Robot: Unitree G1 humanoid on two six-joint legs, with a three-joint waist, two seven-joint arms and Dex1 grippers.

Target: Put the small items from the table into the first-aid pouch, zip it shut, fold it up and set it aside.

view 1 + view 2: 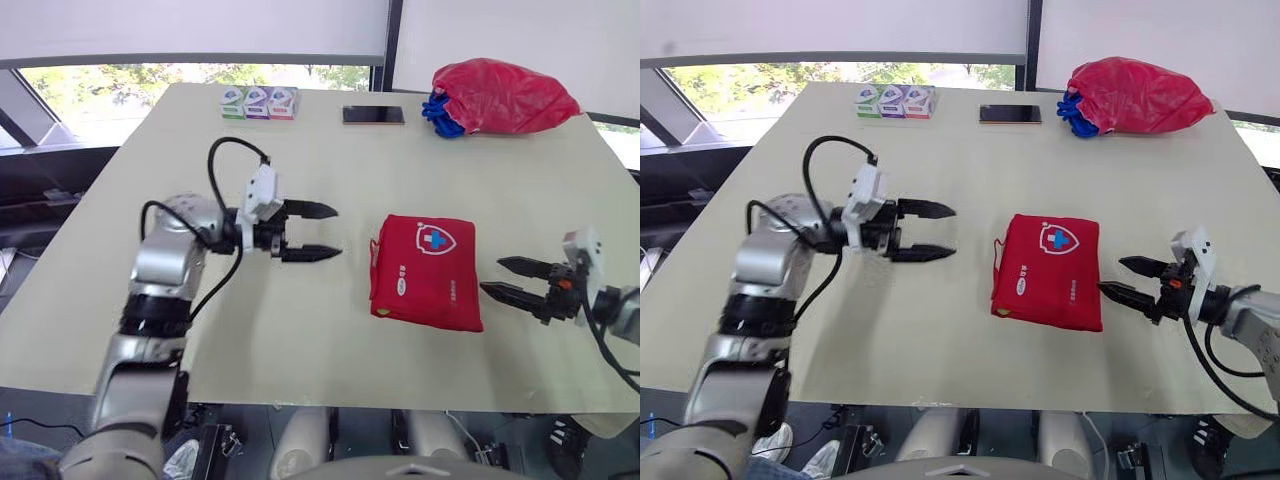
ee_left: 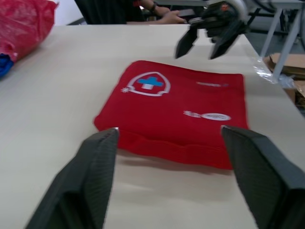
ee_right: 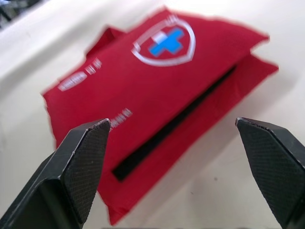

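Observation:
The red first-aid pouch (image 1: 428, 270) lies folded flat on the table, its white shield with a blue cross facing up. My left gripper (image 1: 325, 231) hovers open a short way to its left, fingers pointing at it, nothing held. My right gripper (image 1: 505, 278) is open just off the pouch's right edge, also holding nothing. In the left wrist view the pouch (image 2: 176, 110) lies beyond my fingers with the right gripper (image 2: 204, 44) behind it. The right wrist view looks at the pouch (image 3: 152, 90) from its folded side, a dark gap between its layers.
Three small boxes (image 1: 259, 102) stand in a row at the table's far edge, a dark phone (image 1: 373, 115) beside them. A red bag over something blue (image 1: 498, 97) sits at the far right. The table's near edge (image 1: 300, 403) runs below the pouch.

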